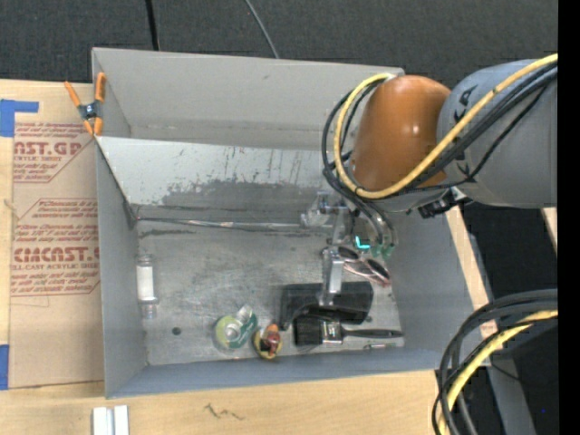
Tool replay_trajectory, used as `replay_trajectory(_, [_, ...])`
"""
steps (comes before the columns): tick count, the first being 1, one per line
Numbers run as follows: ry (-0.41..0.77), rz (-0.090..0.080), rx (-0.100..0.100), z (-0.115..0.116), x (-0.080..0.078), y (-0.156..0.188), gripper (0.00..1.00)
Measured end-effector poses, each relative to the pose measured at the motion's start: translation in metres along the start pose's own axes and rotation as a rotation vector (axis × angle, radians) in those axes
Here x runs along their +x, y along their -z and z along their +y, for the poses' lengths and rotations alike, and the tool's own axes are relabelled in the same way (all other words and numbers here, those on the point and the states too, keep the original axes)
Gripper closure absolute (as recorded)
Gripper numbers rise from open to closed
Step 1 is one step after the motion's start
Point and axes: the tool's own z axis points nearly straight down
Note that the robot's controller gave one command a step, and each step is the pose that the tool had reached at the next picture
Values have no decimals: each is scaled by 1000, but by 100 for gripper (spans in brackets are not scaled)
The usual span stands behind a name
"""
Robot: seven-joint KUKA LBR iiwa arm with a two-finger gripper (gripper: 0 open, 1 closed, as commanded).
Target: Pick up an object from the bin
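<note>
My gripper [333, 281] hangs low over the front right part of the bin, right above a black blocky thing [349, 304]. Its lower end meets the top of that thing; I cannot tell whether it grips it. Just in front lies a second black piece with a white label [317, 332] and a thin dark handle running to the right. A small brown and yellow thing [268, 341] rests to the left of the labelled piece, by the front wall.
A clear greenish round thing [233, 329] lies near the front wall, left of centre. A small clear bottle [145, 284] lies along the left wall. The arm's orange cover and cables hang over the bin's right side.
</note>
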Motion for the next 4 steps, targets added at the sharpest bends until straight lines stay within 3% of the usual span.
replay_trajectory(1, [0,-7,0,0,-2,4,0])
replay_trajectory(2, [57,-58,-1,-18,44,-86,100])
replay_trajectory(3, [57,-58,-1,-18,44,-86,100])
replay_trajectory(4, [5,-10,-1,-17,38,57,100])
